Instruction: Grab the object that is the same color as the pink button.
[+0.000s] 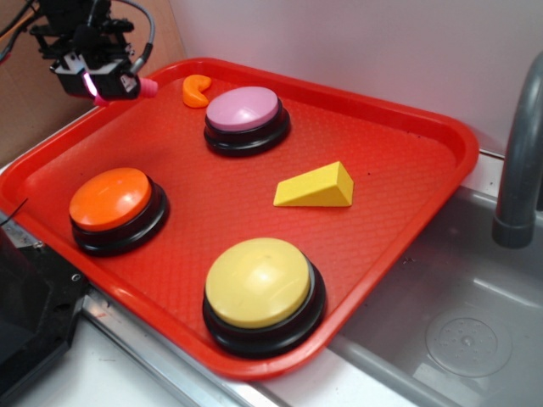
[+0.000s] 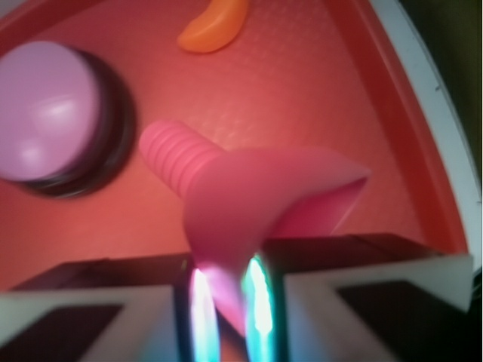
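A small hot-pink plastic bolt [image 2: 249,204] with a ribbed shaft is pinched by its flat head between the black gripper's [image 1: 100,83] closed fingers. It hangs above the red plastic tray's [image 1: 407,182] far left corner, near the lilac-pink domed button [image 1: 244,110] and small orange crescent [image 1: 196,90].

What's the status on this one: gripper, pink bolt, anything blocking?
Gripper shut on the small hot-pink ribbed plastic bolt, lifted above the red plastic tray. Lilac-pink domed button sits apart. Nothing in the way.
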Robot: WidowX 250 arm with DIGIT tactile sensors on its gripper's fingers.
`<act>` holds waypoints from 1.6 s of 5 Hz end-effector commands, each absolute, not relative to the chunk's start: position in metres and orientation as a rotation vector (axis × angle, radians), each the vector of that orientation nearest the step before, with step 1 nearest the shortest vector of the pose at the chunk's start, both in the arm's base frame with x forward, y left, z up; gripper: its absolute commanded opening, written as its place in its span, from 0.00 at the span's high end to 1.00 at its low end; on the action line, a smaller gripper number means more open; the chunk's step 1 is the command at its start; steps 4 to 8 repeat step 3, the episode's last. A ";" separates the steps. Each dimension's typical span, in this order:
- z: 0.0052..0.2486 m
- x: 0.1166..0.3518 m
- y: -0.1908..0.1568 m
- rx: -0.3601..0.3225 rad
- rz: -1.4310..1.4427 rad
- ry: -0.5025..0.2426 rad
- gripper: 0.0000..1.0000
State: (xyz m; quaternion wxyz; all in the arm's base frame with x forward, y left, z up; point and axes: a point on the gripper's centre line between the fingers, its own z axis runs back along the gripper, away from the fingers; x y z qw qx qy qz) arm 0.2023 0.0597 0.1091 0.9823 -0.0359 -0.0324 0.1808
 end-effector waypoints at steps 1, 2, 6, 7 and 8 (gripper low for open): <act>0.190 0.213 -0.002 -0.226 0.252 -0.107 1.00; 0.200 0.214 -0.018 -0.186 0.202 -0.135 1.00; 0.196 0.216 -0.014 -0.123 0.193 -0.091 1.00; 0.196 0.216 -0.014 -0.123 0.193 -0.091 1.00; 0.196 0.216 -0.014 -0.123 0.193 -0.091 1.00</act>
